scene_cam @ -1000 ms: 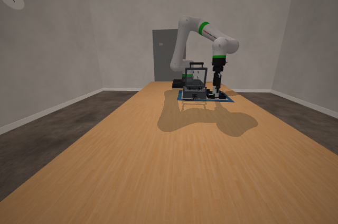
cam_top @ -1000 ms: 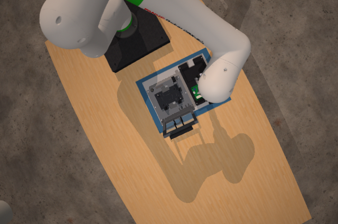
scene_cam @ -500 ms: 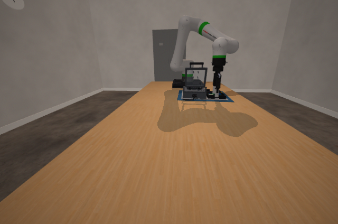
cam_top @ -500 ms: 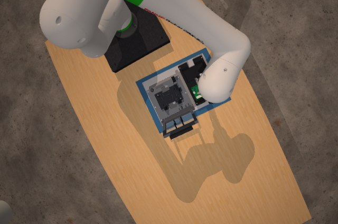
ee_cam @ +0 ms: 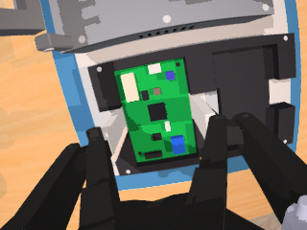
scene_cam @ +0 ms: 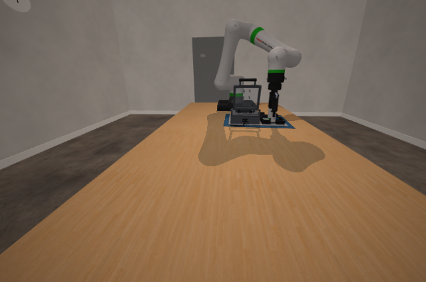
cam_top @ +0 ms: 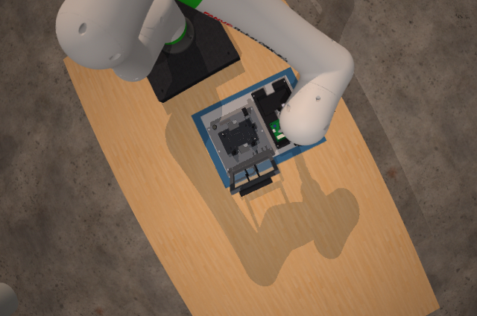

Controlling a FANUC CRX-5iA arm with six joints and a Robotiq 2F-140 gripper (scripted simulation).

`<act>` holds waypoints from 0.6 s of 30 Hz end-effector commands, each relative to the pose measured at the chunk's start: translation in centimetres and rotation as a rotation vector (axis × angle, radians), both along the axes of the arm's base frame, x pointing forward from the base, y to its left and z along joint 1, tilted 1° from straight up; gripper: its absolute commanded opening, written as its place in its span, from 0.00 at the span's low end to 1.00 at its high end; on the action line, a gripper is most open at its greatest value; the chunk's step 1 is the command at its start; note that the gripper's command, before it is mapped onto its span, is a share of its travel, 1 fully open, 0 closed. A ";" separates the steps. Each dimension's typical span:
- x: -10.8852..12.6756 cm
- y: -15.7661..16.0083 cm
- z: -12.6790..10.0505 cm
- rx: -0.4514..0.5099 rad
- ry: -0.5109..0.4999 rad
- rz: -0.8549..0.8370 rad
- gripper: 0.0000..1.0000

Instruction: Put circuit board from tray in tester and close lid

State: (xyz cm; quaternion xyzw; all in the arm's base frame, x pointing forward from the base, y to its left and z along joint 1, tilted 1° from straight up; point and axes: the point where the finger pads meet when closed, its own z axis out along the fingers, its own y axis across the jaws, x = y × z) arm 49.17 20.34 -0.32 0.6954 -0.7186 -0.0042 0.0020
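While the green rectangular circuit board [cam_top: 275, 127] [ee_cam: 157, 111] is lying face up in a pocket of the black tray [cam_top: 260, 102] [ee_cam: 240, 72], the black two-fingered gripper [scene_cam: 273, 114] [ee_cam: 157, 113] is straddling its long edges, fingers partly spread, whether touching I can't tell.

The green circuit board [cam_top: 276, 130] [ee_cam: 157, 111] lies face up in the tray.

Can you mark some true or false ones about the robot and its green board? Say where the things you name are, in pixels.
1. The circuit board [cam_top: 274, 127] [scene_cam: 266, 119] [ee_cam: 168, 103] is green. True.
2. The tester [cam_top: 215, 137] [scene_cam: 237, 119] [ee_cam: 192, 14] has its lid [cam_top: 232, 181] [scene_cam: 234, 96] [ee_cam: 19, 26] shut. False: it stands open.
3. The board lies inside the tester. False: it is in the tray [ee_cam: 201, 54].
4. The gripper [scene_cam: 272, 116] [ee_cam: 157, 113] has a finger on each side of the board. True.
5. The tray's other pocket holds a board too. False: no board there.
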 end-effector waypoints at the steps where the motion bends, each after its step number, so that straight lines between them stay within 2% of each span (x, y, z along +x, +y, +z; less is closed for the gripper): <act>1: 0.0 0.0 0.0 0.000 0.000 0.000 0.51; 18: 0.0 0.0 0.0 0.000 0.000 0.000 0.47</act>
